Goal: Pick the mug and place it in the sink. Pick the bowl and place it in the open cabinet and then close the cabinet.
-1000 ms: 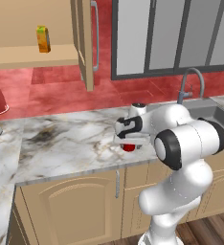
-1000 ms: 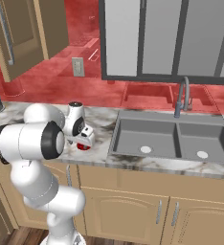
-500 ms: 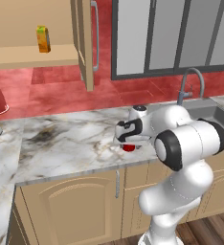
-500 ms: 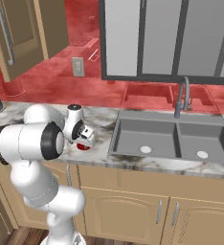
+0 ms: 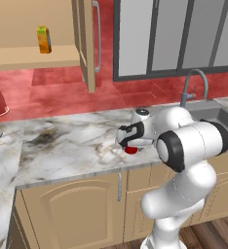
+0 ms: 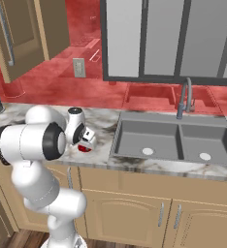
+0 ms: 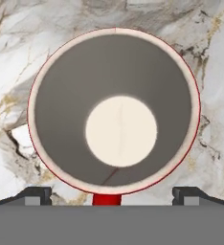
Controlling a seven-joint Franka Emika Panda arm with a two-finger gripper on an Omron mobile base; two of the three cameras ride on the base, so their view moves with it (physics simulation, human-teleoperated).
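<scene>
On the marble counter point(image 5: 62, 146), just left of the sink point(image 6: 178, 140), sits the red mug point(image 5: 131, 150), and the gripper point(image 5: 128, 144) is right down over it. From the left base camera you catch only a sliver of red beneath the hand; from the right base camera it's the same story, a red patch point(image 6: 85, 148) tucked under the gripper point(image 6: 89, 141), close to the counter's front edge.

Looking straight down from the hand, the mug point(image 7: 114, 110) stands upright, its grey inside and pale round bottom wide open to us, thin red rim all the way round, a bit of red handle poking out at the lower edge. Both fingertips point(image 7: 35, 195) sit spread well apart, one either side of the mug's handle, so the jaws are released and nothing is gripped.

Over at the sink, both grey basins lie to the right with the curved faucet point(image 6: 185, 97) behind them. Up on the wall at left, the tan cabinet point(image 5: 18, 53) has its door point(image 5: 89, 44) swung out, and a small yellow-orange carton point(image 5: 44, 40) stands on the shelf inside.
</scene>
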